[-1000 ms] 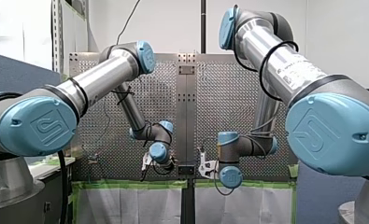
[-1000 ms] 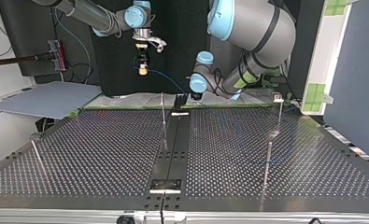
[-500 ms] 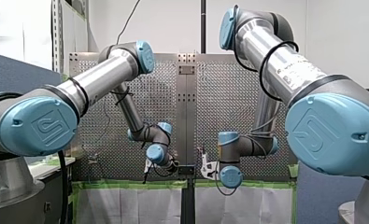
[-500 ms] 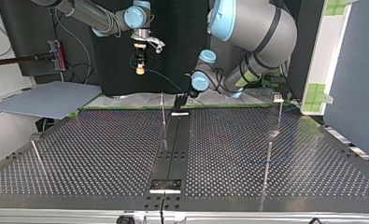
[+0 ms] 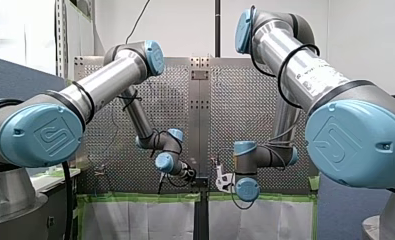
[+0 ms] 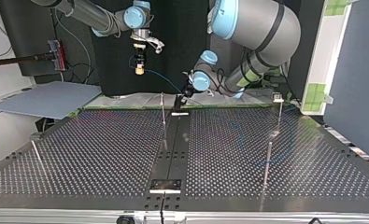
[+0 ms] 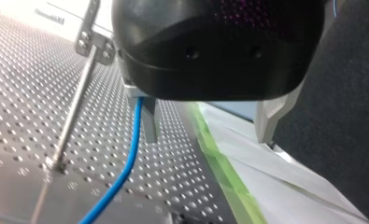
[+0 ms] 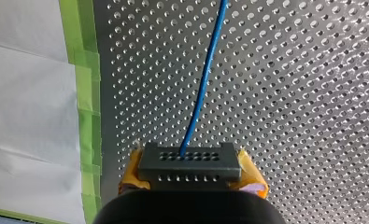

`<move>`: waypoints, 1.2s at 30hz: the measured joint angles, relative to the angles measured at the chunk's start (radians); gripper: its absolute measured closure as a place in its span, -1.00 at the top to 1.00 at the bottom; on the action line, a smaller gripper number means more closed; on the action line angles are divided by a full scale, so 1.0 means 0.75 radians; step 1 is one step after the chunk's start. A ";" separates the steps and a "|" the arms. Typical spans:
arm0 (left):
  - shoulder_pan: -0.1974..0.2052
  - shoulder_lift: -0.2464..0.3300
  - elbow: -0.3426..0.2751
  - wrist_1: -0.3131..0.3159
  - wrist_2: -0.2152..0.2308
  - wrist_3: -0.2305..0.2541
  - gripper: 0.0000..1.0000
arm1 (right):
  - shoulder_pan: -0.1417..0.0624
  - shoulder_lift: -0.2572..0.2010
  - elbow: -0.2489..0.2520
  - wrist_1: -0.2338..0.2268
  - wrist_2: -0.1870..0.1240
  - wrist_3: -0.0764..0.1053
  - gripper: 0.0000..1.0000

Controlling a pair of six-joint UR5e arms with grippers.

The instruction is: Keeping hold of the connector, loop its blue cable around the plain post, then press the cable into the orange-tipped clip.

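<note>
You had the right gripper (image 8: 191,175) and left gripper (image 7: 208,136) at the green tape (image 8: 86,84) edge of the tabletop (image 6: 102,149), open surface beyond. Right fingers (image 8: 252,179) clamped the connector (image 8: 189,163); left fingers (image 7: 150,123) apart, blue cable (image 7: 131,154) beside one.

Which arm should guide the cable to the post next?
Left, likely: left gripper is open, blue cable beside one finger, near a post; right gripper is shut on the connector.
</note>
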 joint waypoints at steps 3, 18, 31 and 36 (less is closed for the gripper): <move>0.003 0.008 -0.001 0.002 0.036 0.000 1.00 | -0.001 0.000 -0.001 0.000 0.000 0.000 -1.00; -0.002 0.040 -0.052 0.006 0.205 0.072 1.00 | -0.007 0.000 -0.009 0.000 0.000 -0.004 -1.00; -0.033 0.060 -0.066 0.002 0.232 0.137 1.00 | -0.010 0.000 -0.014 0.000 0.000 -0.004 -1.00; -0.045 0.061 -0.066 -0.005 0.230 0.163 1.00 | -0.010 0.000 -0.016 0.000 0.000 -0.004 -1.00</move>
